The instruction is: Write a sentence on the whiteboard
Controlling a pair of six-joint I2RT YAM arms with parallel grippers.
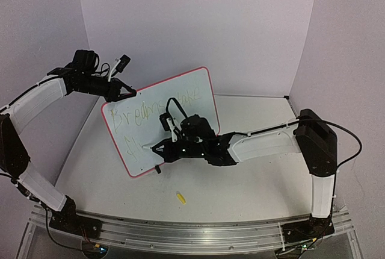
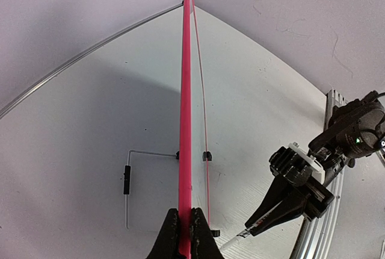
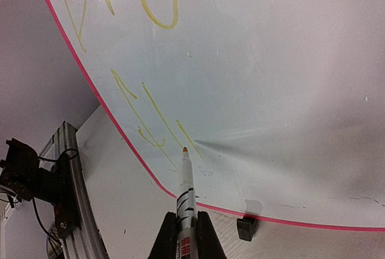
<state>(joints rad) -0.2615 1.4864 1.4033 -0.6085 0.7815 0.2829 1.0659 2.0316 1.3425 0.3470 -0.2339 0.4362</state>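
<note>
Pale lavender walls close in a white tabletop (image 1: 252, 180), and on it, left of centre, you have the whiteboard (image 1: 150, 105) standing nearly upright on its black clip feet (image 3: 245, 227), its pink-red border facing the arms. Faint yellow handwriting runs across its upper half, and a few strokes of a second line sit near its lower left corner.

Your left gripper (image 1: 123, 93) is pinched on the board's upper left edge; from the left wrist you see both fingers (image 2: 171, 235) pressed against the pink rim (image 2: 187, 90). That arm rises from its base at the near left, bends out toward the left wall and reaches back in to the board.

Your right gripper (image 3: 183, 235) is clamped around a white marker (image 3: 185, 193), whose orange tip sits right at the glossy surface beside the lower strokes; you cannot tell whether it touches. The right arm stands up from its base at the near right, folds at the elbow, and stretches low and leftward across the table to the board's lower half.

A small yellow piece (image 1: 180, 197) lies on the table in front of the board, apart from it. Behind the board, a thin wire stand (image 2: 129, 174) rests on the table.
</note>
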